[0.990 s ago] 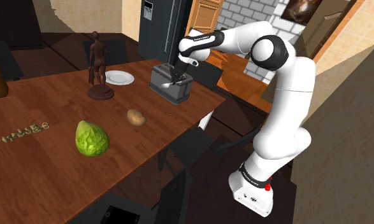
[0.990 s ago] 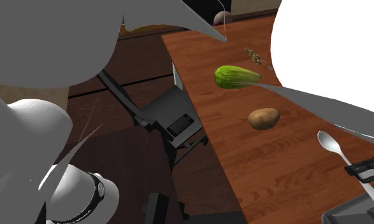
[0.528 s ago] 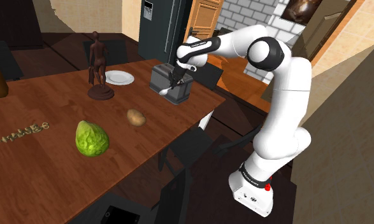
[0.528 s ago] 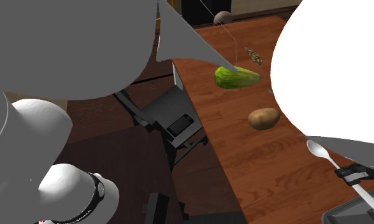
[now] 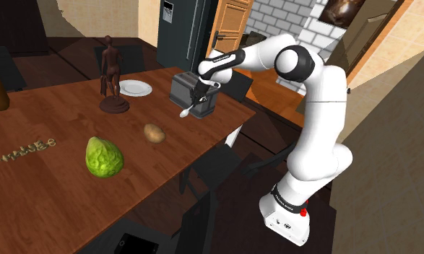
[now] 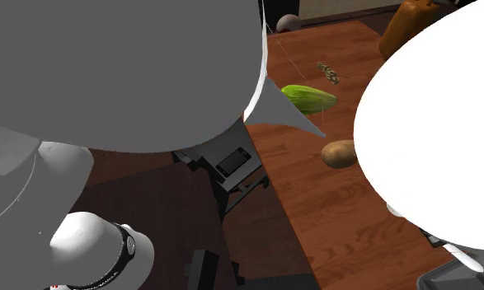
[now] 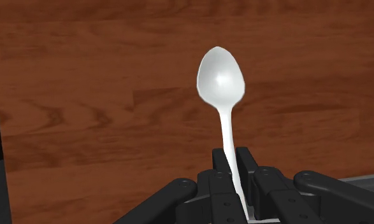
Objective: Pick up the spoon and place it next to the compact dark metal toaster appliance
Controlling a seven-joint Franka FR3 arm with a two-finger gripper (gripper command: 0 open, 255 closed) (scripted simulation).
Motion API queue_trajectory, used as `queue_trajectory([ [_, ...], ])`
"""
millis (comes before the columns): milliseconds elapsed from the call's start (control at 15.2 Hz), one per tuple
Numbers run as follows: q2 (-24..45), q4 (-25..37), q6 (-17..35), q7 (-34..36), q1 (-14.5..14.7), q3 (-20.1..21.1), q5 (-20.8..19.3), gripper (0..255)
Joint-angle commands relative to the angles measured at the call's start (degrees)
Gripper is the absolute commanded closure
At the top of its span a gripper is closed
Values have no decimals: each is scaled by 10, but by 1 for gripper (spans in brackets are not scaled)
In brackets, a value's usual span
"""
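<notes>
Wrist view has the white spoon (image 7: 222, 89) front and centre. Its handle is pinched between the two black fingers of the gripper (image 7: 233, 167), and its bowl sticks out past the fingertips over bare wood. So the fingers are closed on the handle and the grab part looks done to me.

From the shoulder view the spoon hangs bowl-down from the hand, right at the front face of the dark toaster (image 5: 181, 88). The bowl is low near the table (image 5: 58, 123), just beside the toaster's bottom edge. I can't tell if the tip is touching the wood or a hair above it.

Everything else is out of the way. A potato (image 5: 154, 132) sits a bit further along the table, with a big green fruit (image 5: 104, 157) past that. A white plate (image 5: 135, 88) and a brown figurine (image 5: 112, 72) sit off to the shoulder view's left of the toaster.

My read is that the pick and the carry are sorted and the spot is about right. What's left is setting it flat on the wood by the toaster, letting go and backing off.
</notes>
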Motion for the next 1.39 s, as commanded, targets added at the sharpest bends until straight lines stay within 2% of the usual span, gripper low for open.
queue_trajectory([
  [0, 7, -7, 13, -1, 0, -1, 0, 255],
  [1320, 119, 7, 109, -14, 9, -9, -7, 255],
])
